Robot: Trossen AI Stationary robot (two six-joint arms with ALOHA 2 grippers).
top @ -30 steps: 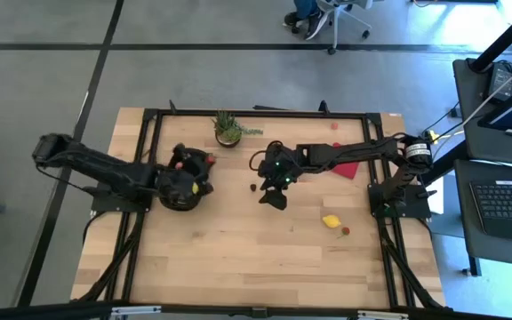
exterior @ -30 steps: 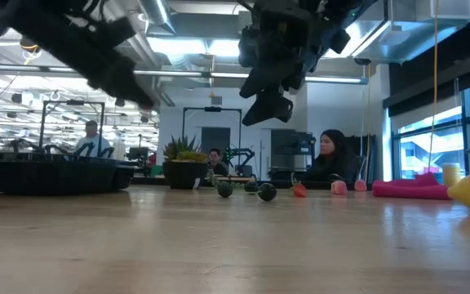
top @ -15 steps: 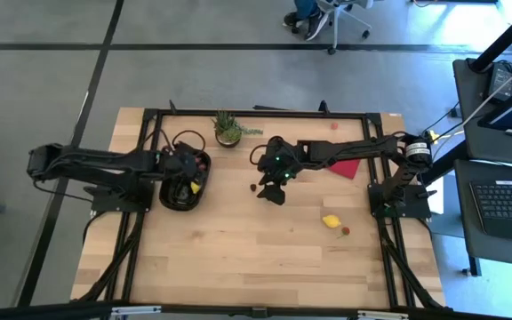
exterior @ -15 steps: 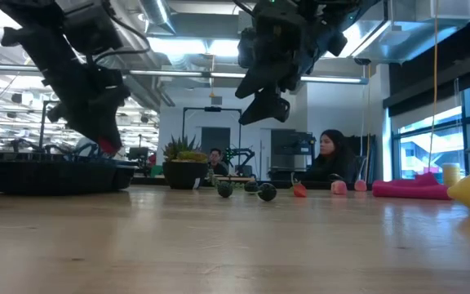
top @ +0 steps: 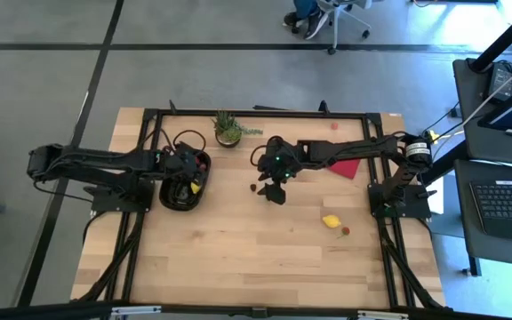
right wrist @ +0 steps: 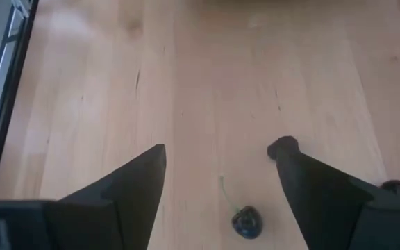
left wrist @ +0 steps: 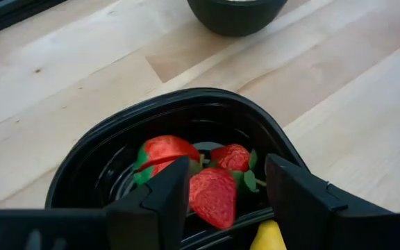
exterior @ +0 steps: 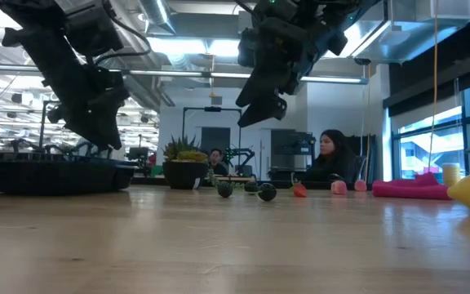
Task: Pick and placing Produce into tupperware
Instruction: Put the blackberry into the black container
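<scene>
- My left gripper [left wrist: 224, 191] hangs over the black tupperware [left wrist: 89, 177], fingers apart with nothing pinched. A strawberry [left wrist: 214, 196] lies between them, in the tub beside two others and a yellow piece [left wrist: 268, 238] at the near wall.
- I judge that drop finished, so I would lift straight up before swinging away, to keep the fingers from catching the rim.
- My right gripper [right wrist: 217, 184] hovers above bare wood near the table's middle, jaws spread wide and empty.
- A small dark berry [right wrist: 246, 221] with a thin stem sits on the table between the right fingers; a second dark berry [right wrist: 284, 146] lies just past one fingertip.
- For the pick I would centre on the nearer berry, come down vertically and close slowly; something so tiny and round could likely squirt out sideways.
- In the overhead view, a lemon [top: 331, 221] and a red berry [top: 346, 231] wait close together toward the right edge, away from the potted plant [top: 228, 127].
</scene>
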